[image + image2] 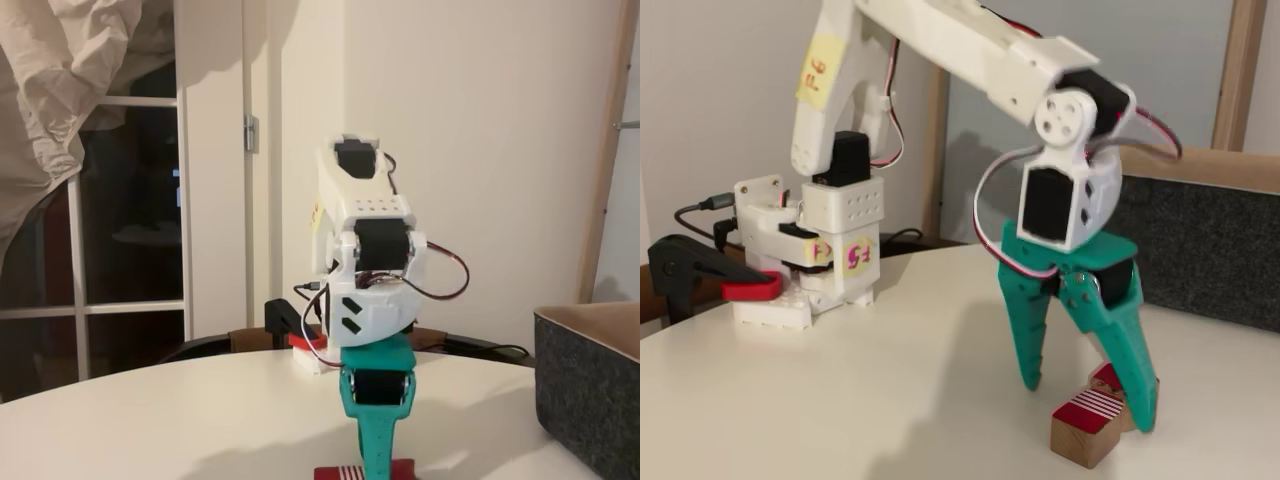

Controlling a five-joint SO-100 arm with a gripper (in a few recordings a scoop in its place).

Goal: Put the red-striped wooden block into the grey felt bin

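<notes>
The red-striped wooden block lies on the white table near its front edge, its red-and-white striped face turned up. My teal gripper points down over it and is open, one finger on each side; the right finger stands against the block, the left one is well clear of it. In a fixed view from the front, the gripper hides the middle of the block at the bottom edge. The grey felt bin stands just behind the gripper, and its dark wall shows at the right.
My white arm base is held to the table by a black clamp with a red handle at the left. A wooden chair back rises behind the base. Bare tabletop lies between base and gripper.
</notes>
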